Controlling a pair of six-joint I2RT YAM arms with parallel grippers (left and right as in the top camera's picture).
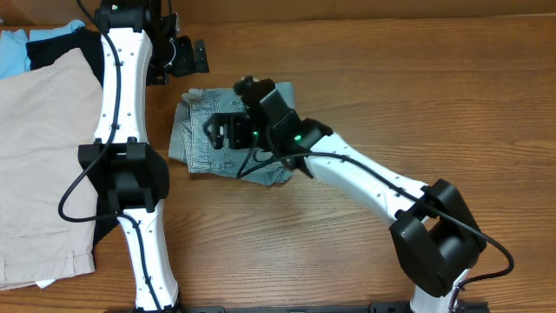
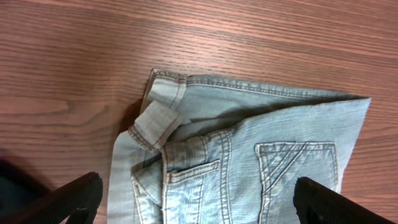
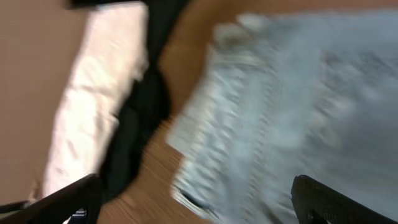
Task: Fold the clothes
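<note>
The clothes, light blue denim shorts (image 1: 198,146), lie folded into a small stack on the wooden table left of centre. My right gripper (image 1: 219,130) is well above the stack. In the blurred right wrist view its fingers stand wide apart, open (image 3: 196,190), with the denim (image 3: 292,112) below and nothing held. My left gripper (image 1: 191,56) is just beyond the stack's far edge. It is open (image 2: 198,190), and the left wrist view shows the stitched pocket and waistband of the shorts (image 2: 249,155) lying between and ahead of its fingers.
Larger beige shorts (image 1: 35,165) cover the table's left side, with a black garment (image 1: 52,48) and a light blue cloth (image 1: 10,48) at the far left corner. The left arm's white link (image 1: 122,96) runs between that pile and the denim.
</note>
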